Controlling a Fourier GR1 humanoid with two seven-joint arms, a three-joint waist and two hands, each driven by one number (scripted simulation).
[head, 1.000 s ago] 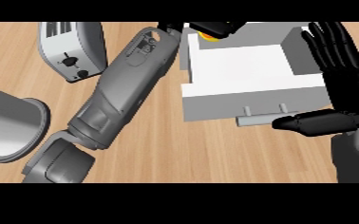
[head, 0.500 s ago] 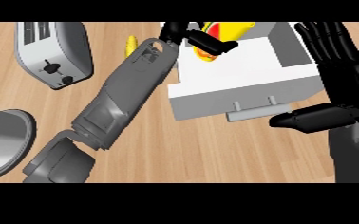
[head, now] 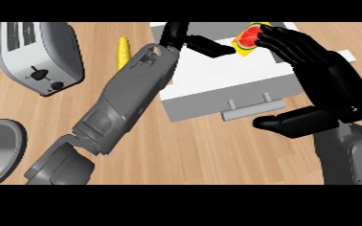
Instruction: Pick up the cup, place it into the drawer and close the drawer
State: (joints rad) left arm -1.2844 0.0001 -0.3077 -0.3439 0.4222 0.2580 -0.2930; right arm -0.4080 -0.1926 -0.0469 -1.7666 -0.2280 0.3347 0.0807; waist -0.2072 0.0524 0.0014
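- The right hand (head: 318, 72) hangs spread wide over the right side of the drawer (head: 226, 79), fingers straight and fanned, thumb stretched out low past the drawer's front; it grips nothing.
- Its fingertips (head: 272, 34) reach up to the cup (head: 247, 40), touching or all but touching it; which of the two cannot be told from this angle.
- The cup, yellow with a watermelon slice printed on it, sits at the far right corner of the drawer, part hidden behind those fingertips.
- The left hand (head: 194, 40) shows at the far left part of the drawer, dark fingers pointing across toward the cup with one fingertip right at its edge; it carries nothing, though how far the fingers bend is hard to read.
- The left forearm (head: 127, 103) runs as a long grey slant from the drawer's left edge down toward the lower left of the view.
- The drawer stands pulled out, pale inside, its grey front and handle (head: 253, 110) facing the robot.
- Left of the drawer, just past the forearm, a yellow ear of corn (head: 124, 52) lies on the wooden counter (head: 212, 148).
- Farther left of the drawer sits a silver toaster (head: 39, 57), lever and knobs on its near side.
- Well below the toaster, far left of the drawer, a grey round rim (head: 10, 146) pokes in from the edge; what it is cannot be told.
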